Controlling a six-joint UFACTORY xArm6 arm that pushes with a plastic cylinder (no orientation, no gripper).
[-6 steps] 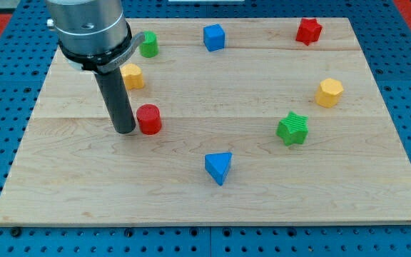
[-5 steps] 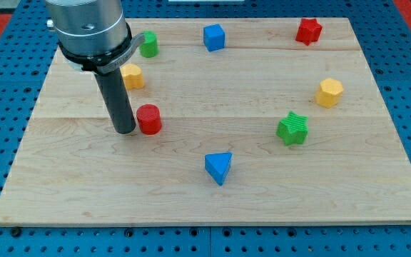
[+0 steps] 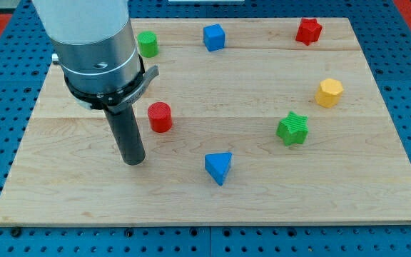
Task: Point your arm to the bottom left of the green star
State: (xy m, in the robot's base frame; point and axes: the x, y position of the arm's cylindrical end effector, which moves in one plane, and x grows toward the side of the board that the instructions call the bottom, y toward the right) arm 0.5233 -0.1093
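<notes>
The green star lies on the wooden board at the view's right of centre. My tip rests on the board far to the view's left of the star, a little lower than it. The tip is just below and left of the red cylinder and left of the blue triangle. The tip touches no block.
A green cylinder, a blue cube and a red star lie along the view's top. A yellow hexagon lies at the right, above the green star. The arm's body hides part of the board's upper left.
My tip has moved down and slightly right, from beside the red cylinder's left to below it. The red cylinder has shifted a little to the right. The arm now hides the yellow block at upper left.
</notes>
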